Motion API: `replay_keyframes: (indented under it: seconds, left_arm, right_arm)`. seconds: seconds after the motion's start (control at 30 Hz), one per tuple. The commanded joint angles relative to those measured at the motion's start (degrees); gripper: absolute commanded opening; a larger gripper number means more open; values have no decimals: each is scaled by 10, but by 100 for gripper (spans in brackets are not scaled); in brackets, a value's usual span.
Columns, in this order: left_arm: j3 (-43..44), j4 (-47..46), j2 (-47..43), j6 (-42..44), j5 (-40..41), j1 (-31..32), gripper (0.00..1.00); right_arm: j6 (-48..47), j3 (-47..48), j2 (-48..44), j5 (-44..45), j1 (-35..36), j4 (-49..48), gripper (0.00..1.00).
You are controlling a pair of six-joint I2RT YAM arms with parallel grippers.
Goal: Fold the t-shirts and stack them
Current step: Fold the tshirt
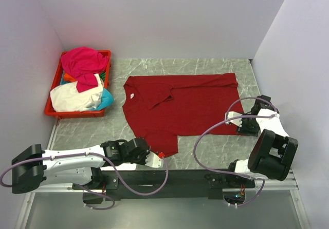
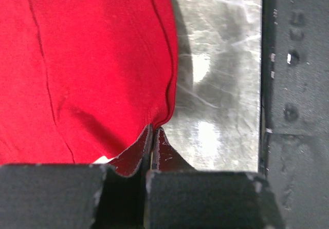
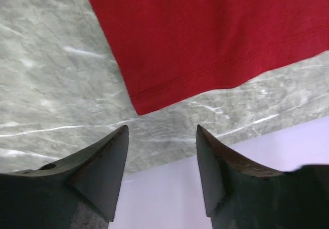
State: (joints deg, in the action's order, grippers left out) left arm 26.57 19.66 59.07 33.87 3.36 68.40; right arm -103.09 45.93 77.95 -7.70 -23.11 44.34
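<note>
Marble table (image 1: 216, 67) | dark red t-shirt (image 1: 190, 103) lengthwise left-right | collar left

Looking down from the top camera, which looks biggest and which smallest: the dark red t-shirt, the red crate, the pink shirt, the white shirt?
1. dark red t-shirt, spread flat on the table
2. red crate
3. pink shirt and white shirt: both are bunched up and look about the same, so I won't rank them.
</note>
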Motion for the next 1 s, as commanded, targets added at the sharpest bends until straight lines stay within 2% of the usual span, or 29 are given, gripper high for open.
replay_keyframes:
  seconds: [0.0, 0.13, 0.23, 0.37, 0.57, 0.67, 0.7, 0.77, 0.8, 0.83, 0.97]
  left_arm:
    - [-1, -33, -1, 5, 3, -7, 0]
    - [-1, -36, 10, 7, -3, -13, 0]
    - [1, -32, 12, 8, -8, -17, 0]
    - [0, -32, 5, 8, -10, -19, 0]
    - [0, -32, -7, 8, -12, -19, 0]
    - [2, -30, -11, 7, -11, -19, 0]
    - [2, -30, -11, 7, -9, -18, 0]
    - [3, -31, -18, 5, -1, -19, 0]
    - [3, -33, -21, 5, 2, -19, 0]
    - [4, -37, -27, 5, 4, -22, 0]
    - [16, -45, -40, 3, -2, -46, 0]
  right_arm:
    - [-20, -11, 11, 31, 5, -26, 60]
    - [-26, -16, 41, 40, 5, -40, 54]
    - [-33, -15, 58, 29, 7, -34, 54]
    - [-12, -10, 77, 30, 23, -47, 54]
    - [9, -17, 105, 45, 39, -58, 47]
    - [23, -10, 119, 47, 40, -52, 34]
    - [26, -7, 121, 45, 40, -50, 24]
    - [34, 6, 118, 37, 40, -36, 14]
    - [38, 12, 113, 32, 40, -29, 4]
    - [45, 19, 109, 17, 40, -14, 0]
    - [61, 63, 92, -26, 40, 24, 0]
